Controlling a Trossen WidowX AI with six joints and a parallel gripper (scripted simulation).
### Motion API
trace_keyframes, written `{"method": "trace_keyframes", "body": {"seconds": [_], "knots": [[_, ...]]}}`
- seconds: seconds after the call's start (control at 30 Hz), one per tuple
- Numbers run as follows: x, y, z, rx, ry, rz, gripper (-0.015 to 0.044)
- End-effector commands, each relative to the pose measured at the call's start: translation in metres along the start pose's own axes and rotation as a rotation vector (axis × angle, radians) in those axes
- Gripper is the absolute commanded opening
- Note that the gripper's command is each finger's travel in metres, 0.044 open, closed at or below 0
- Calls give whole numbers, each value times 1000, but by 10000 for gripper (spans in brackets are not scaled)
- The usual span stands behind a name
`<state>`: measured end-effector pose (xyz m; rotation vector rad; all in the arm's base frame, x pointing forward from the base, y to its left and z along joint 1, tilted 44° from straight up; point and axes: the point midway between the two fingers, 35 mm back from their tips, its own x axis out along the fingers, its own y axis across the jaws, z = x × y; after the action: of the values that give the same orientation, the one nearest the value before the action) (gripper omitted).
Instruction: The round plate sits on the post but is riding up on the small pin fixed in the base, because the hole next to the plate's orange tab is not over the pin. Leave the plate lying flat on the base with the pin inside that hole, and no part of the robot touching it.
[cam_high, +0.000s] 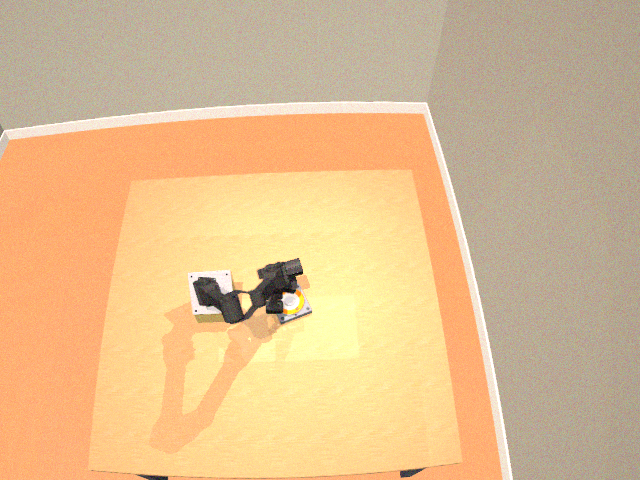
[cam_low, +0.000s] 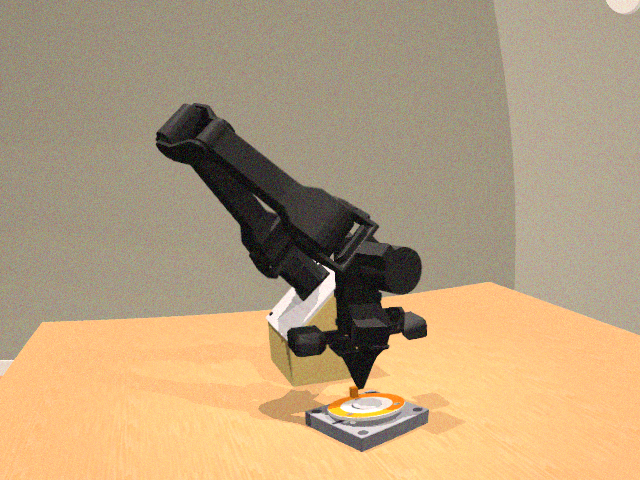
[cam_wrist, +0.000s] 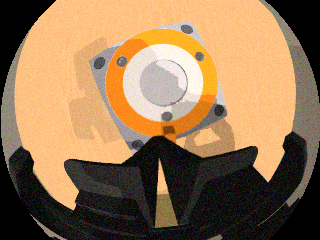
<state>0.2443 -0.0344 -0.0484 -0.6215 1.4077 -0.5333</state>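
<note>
The round plate (cam_low: 366, 406) rests on the grey base (cam_low: 368, 419) near the front of the surface (cam_low: 155, 392), its orange tab (cam_low: 353, 391) standing up at the far-left rim. Just above and beside that tab hangs the claw (cam_low: 360, 382), fingers pressed together into one point and pinching nothing. The step looks like a nudge: set the tip low against the tab's side and push gently around the post (cam_wrist: 163, 83) until the hole (cam_wrist: 167, 116) drops over the pin, then lift clear. Behind, the arm folds down steeply, wrist vertical.
</note>
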Motion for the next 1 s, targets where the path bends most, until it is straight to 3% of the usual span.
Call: {"method": "trace_keyframes", "body": {"seconds": [0.0, 0.97], "knots": [[2, -5, -2, -2, 10, -13, 0], [2, -24, 0, -2, 10, -14, 0]]}}
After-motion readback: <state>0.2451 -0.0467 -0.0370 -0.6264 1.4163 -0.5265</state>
